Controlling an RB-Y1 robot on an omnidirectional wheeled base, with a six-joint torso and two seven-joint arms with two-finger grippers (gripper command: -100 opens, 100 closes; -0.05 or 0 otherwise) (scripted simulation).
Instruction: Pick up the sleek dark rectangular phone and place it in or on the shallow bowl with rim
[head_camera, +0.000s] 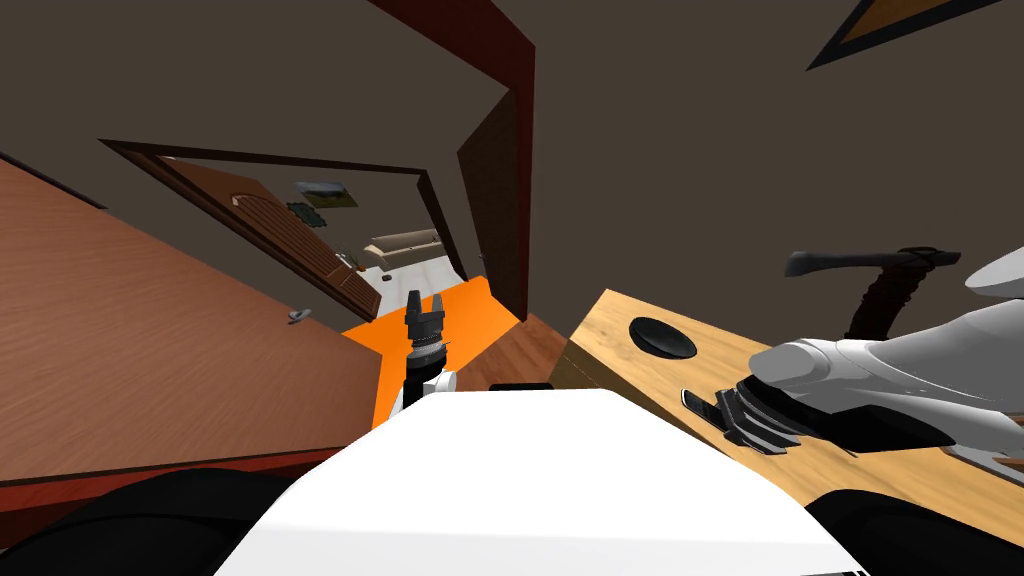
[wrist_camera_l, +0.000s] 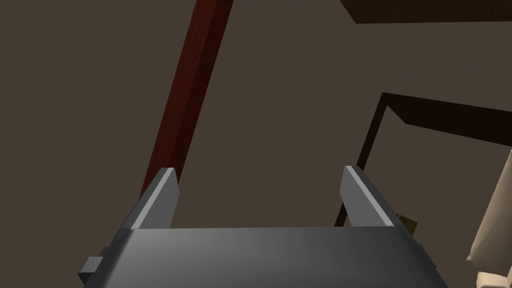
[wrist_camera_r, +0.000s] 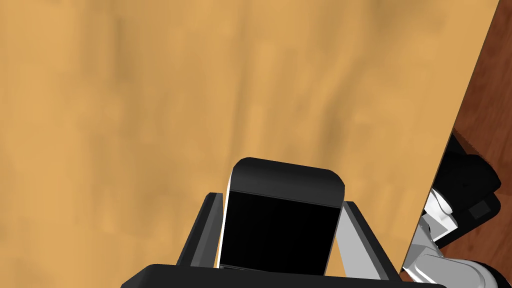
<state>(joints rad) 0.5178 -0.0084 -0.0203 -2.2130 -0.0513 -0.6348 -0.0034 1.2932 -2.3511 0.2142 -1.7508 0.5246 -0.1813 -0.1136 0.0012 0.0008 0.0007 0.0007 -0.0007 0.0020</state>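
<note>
the black phone (wrist_camera_r: 285, 210) is being clasped by its long sides in the right gripper (wrist_camera_r: 280, 201), seemingly barely off the light wooden table (wrist_camera_r: 125, 100), ready for carrying to the dark shallow bowl (head_camera: 662, 337) nearby (the left gripper (wrist_camera_l: 258, 171) is being held spread, idle).

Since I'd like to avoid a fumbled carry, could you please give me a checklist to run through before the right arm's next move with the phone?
1. Phone between the right gripper fingers: ok, they press its sides.
2. Phone lifted off the table: cannot tell.
3. Bowl in sight, nothing in it: ok.
4. Way from phone to bowl: ok, only bare wood between them.
5. Left gripper out of the way: ok, open, off the table's side.
</note>
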